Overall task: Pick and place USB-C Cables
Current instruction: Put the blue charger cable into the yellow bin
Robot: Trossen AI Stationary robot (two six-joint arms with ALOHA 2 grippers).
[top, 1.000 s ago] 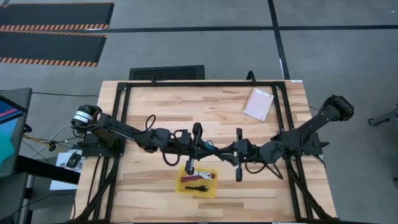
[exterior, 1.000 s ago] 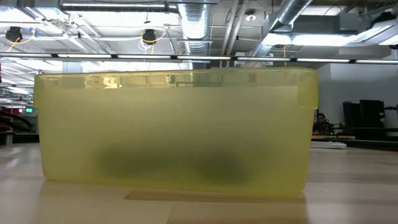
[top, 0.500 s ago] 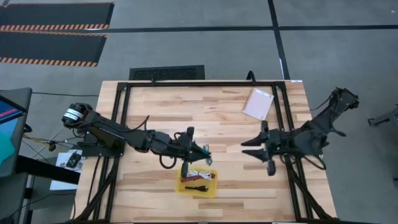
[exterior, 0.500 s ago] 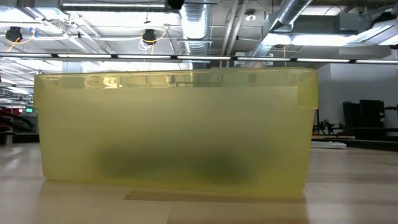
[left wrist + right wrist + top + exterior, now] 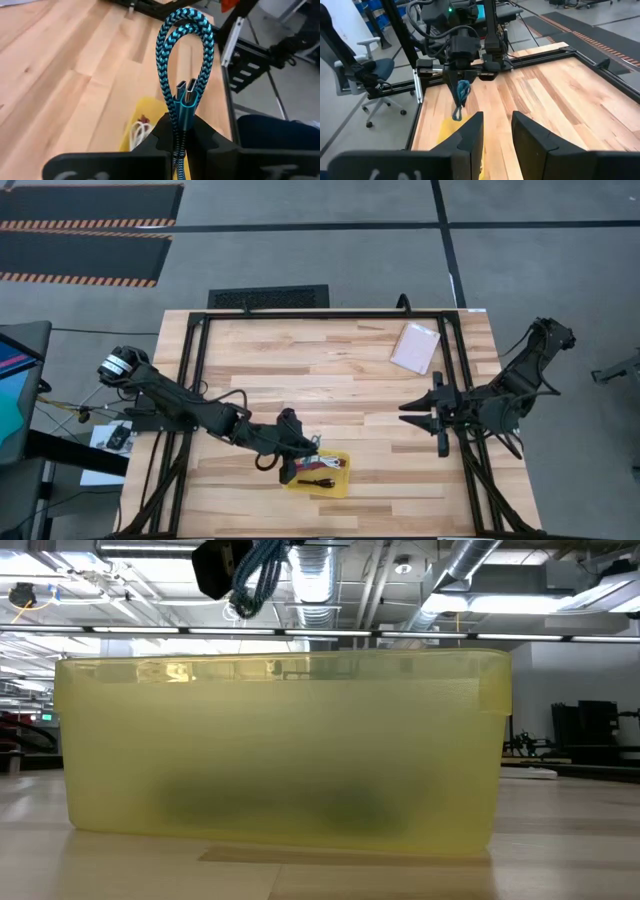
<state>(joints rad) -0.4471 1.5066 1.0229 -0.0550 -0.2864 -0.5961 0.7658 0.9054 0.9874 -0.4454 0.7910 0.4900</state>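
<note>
The teal USB-C cable (image 5: 186,55) is a folded bundle in my left gripper (image 5: 181,125), which is shut on it above the left end of the yellow tray (image 5: 342,482). It also shows from the right wrist, the teal cable (image 5: 461,99) dangling under the left gripper (image 5: 461,82). The white cable (image 5: 138,133) and the dark red cable (image 5: 144,120) lie in the tray, and so does the black cable (image 5: 319,480). My right gripper (image 5: 437,420) is open and waits over the table's right part. My left gripper pinches the teal cable between its two fingers at the strands just behind the plugs (image 5: 181,107). The fingers slant down toward the right, nearer level than upright. The folded loop (image 5: 459,112) hangs below the fingertips, lifted clear above the tray.
A pale pink flat packet (image 5: 415,347) lies near the table's far right corner. The tray's yellow wall (image 5: 280,750) fills the low view, with the left gripper (image 5: 225,565) above its rim. Bare wood lies between the two arms.
The left gripper, shut on the teal cable all along, has moved from the table's middle toward the near edge and now stands over the tray's left end. The right gripper has drawn back from the middle toward the right edge.
</note>
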